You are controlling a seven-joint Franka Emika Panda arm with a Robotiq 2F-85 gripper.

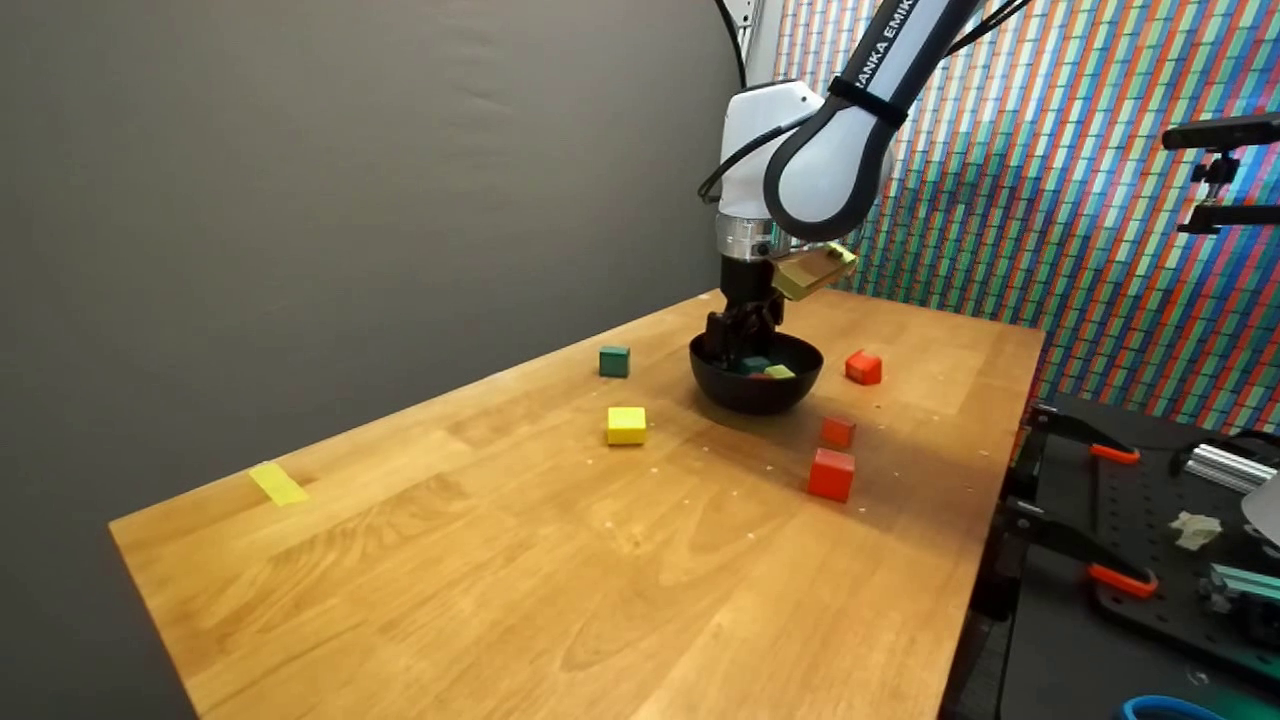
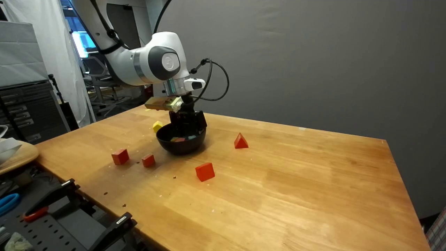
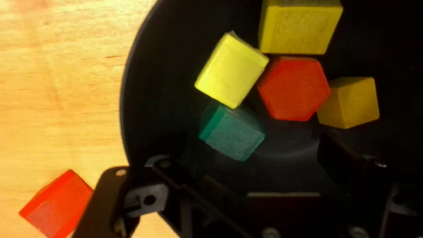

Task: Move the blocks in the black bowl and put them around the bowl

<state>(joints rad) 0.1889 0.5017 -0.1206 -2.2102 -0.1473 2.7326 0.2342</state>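
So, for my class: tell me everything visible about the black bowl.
The black bowl is round, with a thin rim, curved wall and faint sheen inside; its material is unclear. It stands upright on the wooden table, holding yellow, red and green blocks. The gripper reaches into it, open; whether it touches the bowl can't be told.

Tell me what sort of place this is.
Probably a robotics lab, judging by the Franka Emika robot arm, the perforated black plate and the orange-tipped clamps.

Blocks in bowl, more blocks around
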